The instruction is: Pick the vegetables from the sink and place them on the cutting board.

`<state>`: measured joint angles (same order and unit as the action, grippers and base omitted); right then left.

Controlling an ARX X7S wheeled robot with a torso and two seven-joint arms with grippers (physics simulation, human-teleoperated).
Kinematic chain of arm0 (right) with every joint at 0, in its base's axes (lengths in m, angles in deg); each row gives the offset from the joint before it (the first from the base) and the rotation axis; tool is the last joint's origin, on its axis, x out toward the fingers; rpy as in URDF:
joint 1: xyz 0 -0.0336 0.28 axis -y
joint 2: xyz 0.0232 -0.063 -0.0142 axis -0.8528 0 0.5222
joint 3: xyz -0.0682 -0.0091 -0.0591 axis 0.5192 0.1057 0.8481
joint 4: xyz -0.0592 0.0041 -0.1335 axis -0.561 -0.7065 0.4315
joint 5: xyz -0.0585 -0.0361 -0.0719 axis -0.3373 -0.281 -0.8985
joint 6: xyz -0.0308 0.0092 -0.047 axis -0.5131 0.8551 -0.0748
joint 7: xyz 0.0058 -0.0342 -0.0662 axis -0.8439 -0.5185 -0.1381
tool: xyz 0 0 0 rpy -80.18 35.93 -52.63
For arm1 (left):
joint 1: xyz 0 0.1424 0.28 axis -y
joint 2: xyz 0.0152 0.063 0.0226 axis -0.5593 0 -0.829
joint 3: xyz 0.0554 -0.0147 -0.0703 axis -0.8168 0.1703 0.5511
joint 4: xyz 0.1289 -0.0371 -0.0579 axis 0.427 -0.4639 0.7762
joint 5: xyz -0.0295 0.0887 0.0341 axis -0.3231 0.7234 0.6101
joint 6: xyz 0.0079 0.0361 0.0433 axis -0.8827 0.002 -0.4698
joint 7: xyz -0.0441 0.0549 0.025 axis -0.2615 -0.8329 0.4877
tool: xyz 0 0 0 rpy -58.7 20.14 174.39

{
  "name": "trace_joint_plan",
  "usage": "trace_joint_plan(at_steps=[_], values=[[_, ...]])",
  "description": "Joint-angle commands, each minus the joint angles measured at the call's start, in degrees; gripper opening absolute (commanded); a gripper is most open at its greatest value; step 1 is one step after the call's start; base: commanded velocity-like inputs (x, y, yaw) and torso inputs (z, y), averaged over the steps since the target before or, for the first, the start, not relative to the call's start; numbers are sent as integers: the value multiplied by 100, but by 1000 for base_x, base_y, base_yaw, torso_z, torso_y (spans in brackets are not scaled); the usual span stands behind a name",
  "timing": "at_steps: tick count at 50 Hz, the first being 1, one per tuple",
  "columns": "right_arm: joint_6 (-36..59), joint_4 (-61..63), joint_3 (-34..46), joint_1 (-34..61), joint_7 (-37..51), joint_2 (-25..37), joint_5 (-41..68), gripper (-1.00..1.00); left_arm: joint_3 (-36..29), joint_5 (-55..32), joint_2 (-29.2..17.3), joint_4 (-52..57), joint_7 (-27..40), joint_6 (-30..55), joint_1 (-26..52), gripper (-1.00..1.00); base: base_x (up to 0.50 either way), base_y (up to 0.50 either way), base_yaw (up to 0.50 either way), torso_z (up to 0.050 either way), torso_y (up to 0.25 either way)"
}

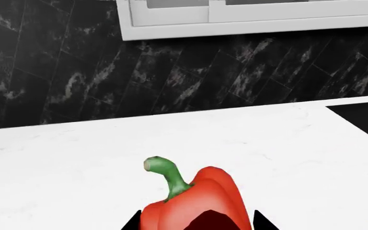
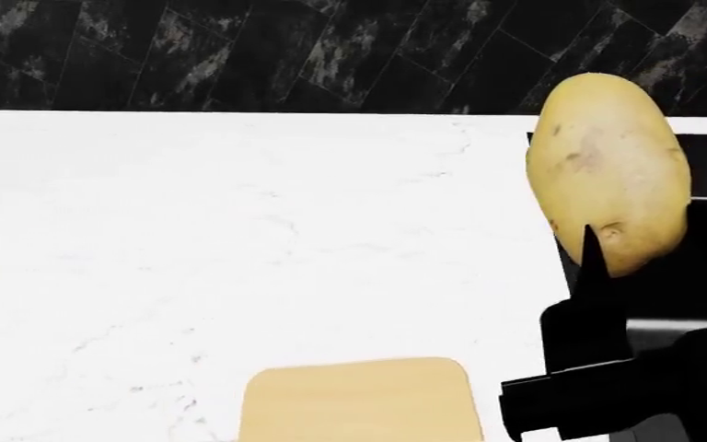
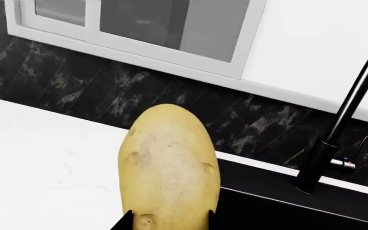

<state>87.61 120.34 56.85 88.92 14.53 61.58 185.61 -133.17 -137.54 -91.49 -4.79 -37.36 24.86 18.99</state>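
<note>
In the left wrist view our left hand [image 1: 197,225] clamps the red bell pepper [image 1: 193,203] above the table [image 1: 75,158]. In the head view our right hand [image 2: 593,276] grips the potato [image 2: 606,170], raised beyond the cutting board [image 2: 353,401]. The right wrist view shows the potato beside the sink [image 3: 280,201] and faucet [image 3: 344,115].

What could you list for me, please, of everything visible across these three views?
pepper: one, red with green stem, held over the counter in the left pincer.
potato: one, yellowish-tan, held upright in the right pincer, near the sink's edge.
board: one, pale tan, on the counter at the head view's lower edge.
counter: one, white marble.
sink: one, black, beside the counter.
faucet: one, black, behind the sink.
backsplash: black marbled tiles.
window: one, white frame, above the backsplash.
left pincer: black, shut on pepper.
right pincer: black, shut on potato.
</note>
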Motion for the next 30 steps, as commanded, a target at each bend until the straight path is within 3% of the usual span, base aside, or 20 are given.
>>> trace_joint_plan(at_steps=[1,6,8,17,30], values=[[-215,30,-97,-188,-32,-5,-155,-100,71,-47,95,62,-21,-103,0,-100,-1,500,0,0,0],[-308,-51,-129,-405,-32,34,-149,-100,66,-62,664,-101,266,120,114,-100,0,51,0,0,0],[-315,-71,-101,-449,-14,35,-117,-100,34,-109,1163,-293,415,334,250,-100,0,0,0,0,0],[-284,-67,10,-636,-163,-1,63,-100,165,-354,1687,-322,483,725,745,-100,0,0,0,0,0],[205,-666,966,160,5,-603,712,-100,231,-434,1383,-58,289,715,718,-100,0,0,0,0,1]])
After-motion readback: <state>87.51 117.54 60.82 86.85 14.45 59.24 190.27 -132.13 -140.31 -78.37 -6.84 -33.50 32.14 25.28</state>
